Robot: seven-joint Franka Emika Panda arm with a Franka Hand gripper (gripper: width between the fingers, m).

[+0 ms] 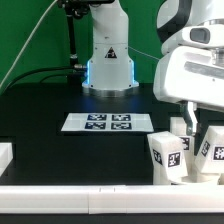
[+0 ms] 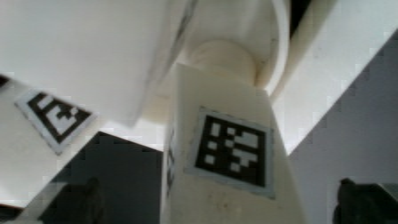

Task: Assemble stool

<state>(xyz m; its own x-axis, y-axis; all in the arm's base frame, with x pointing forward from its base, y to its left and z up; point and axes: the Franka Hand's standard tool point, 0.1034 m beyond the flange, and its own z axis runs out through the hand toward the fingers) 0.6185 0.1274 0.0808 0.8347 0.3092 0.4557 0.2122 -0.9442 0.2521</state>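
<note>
Stool parts, lower corner at the exterior view's right: seat (image 1: 200,150) lying flat, underside up; legs (image 1: 168,158) standing up from it, tagged faces outward. In the wrist view one leg (image 2: 222,140) fills the centre between the fingers (image 2: 80,60).

Gripper (image 1: 189,118): directly above the parts, jaws spread wide, gripping nothing.

Marker board (image 1: 107,122): flat mid-table, well apart.

Rail (image 1: 60,202): along the near edge.

Robot base (image 1: 108,60): behind the board.

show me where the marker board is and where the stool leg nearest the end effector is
marker board (image 1: 108,122), exterior view, centre of its tagged top face.
stool leg (image 1: 168,155), exterior view, its tagged front face.
stool leg (image 2: 228,150), wrist view, its tag.
</note>
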